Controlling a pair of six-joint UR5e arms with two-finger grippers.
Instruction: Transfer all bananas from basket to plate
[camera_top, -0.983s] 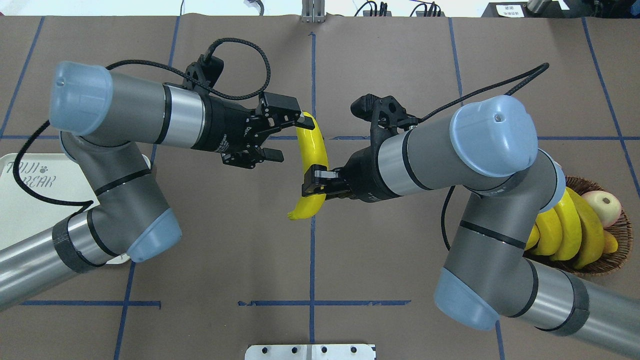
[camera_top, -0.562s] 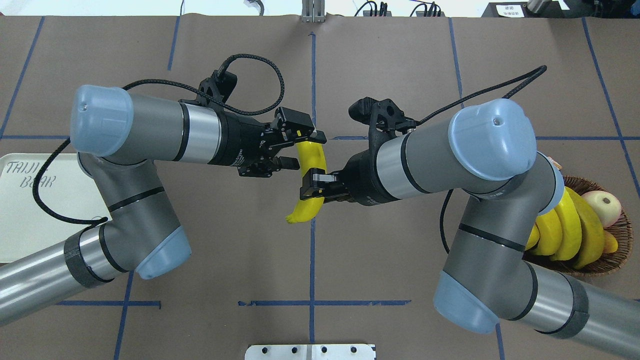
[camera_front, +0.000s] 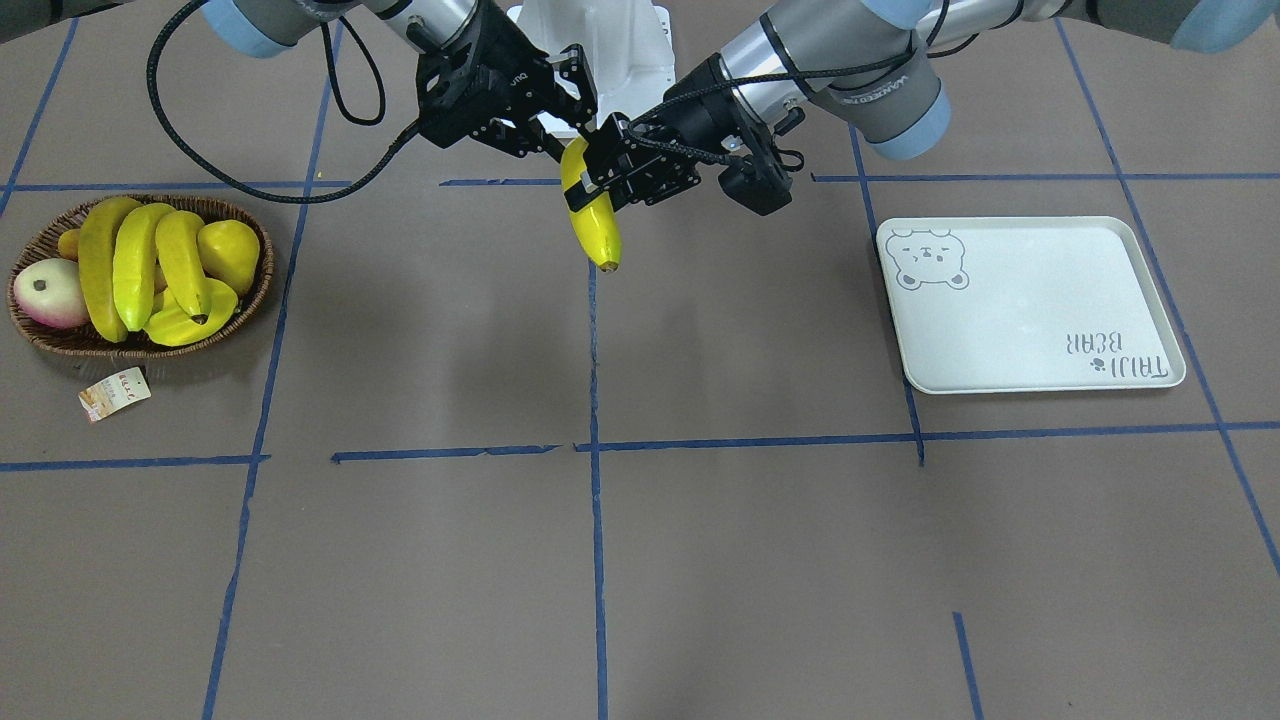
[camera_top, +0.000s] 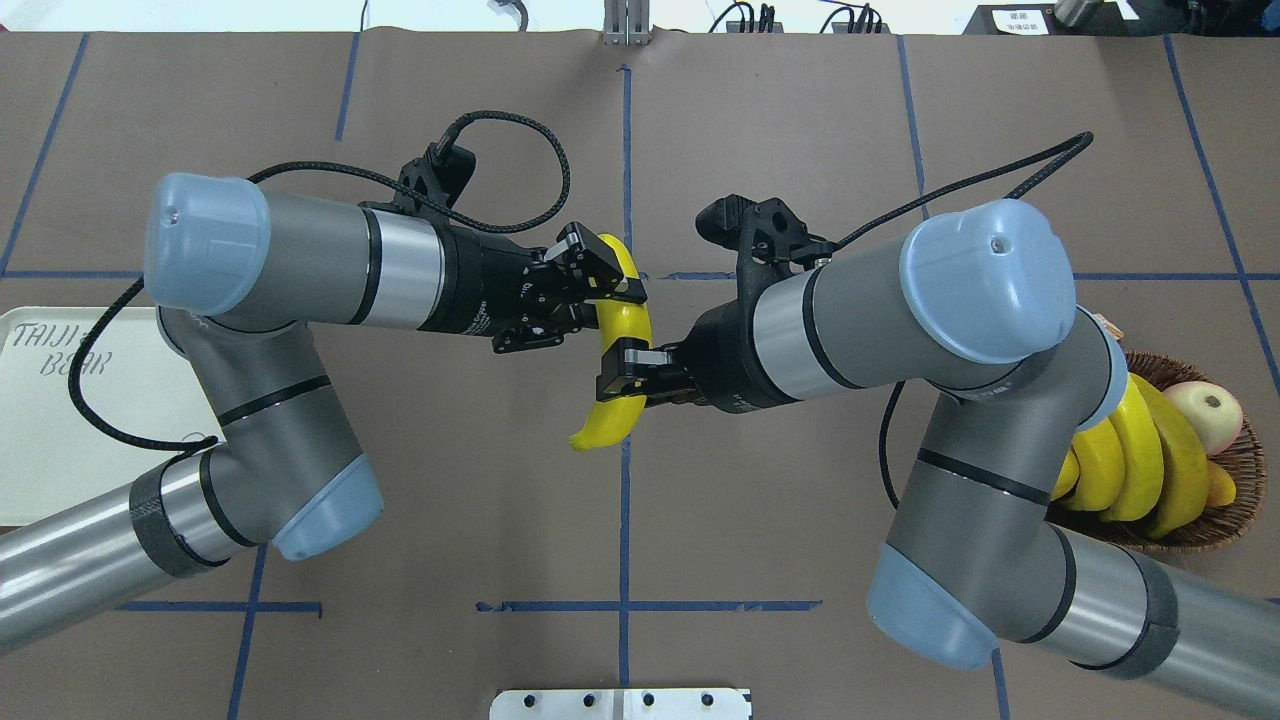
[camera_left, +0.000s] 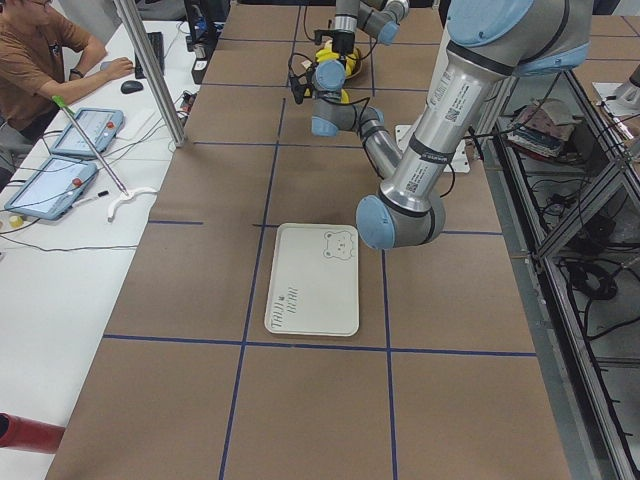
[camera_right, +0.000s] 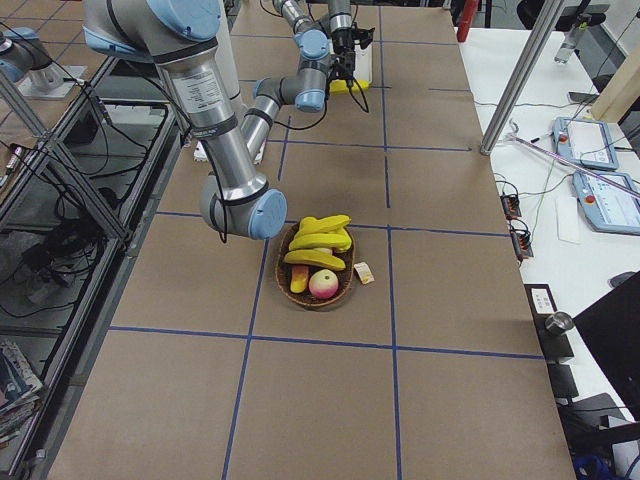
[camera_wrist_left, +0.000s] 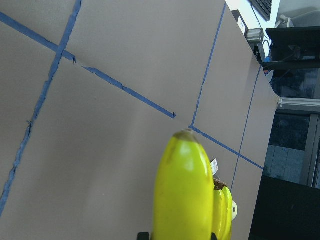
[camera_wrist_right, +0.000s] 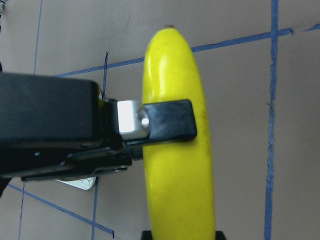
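One yellow banana (camera_top: 612, 422) hangs in the air over the table's middle, also seen in the front view (camera_front: 596, 236). My right gripper (camera_top: 622, 376) is shut on its half nearer the robot. My left gripper (camera_top: 612, 292) is shut on its far half; one of its fingers (camera_wrist_right: 169, 127) crosses the banana (camera_wrist_right: 176, 195) in the right wrist view. The banana (camera_wrist_left: 183, 190) fills the lower middle of the left wrist view. Three more bananas (camera_front: 135, 265) lie in the woven basket (camera_front: 262, 290) at my right. The bear-print plate (camera_front: 1030, 320) lies at my left with nothing on it.
The basket also holds a pink-white apple (camera_front: 48, 292), a plump yellow pear-shaped fruit (camera_front: 232, 252) and a starfruit (camera_front: 190, 322). Its paper tag (camera_front: 115, 392) lies on the table beside it. Blue tape lines cross the brown tabletop. A white mount (camera_top: 620, 703) sits at the near edge.
My left gripper moved right to the banana and closed on its far half. The right gripper kept hold of the banana and barely moved.
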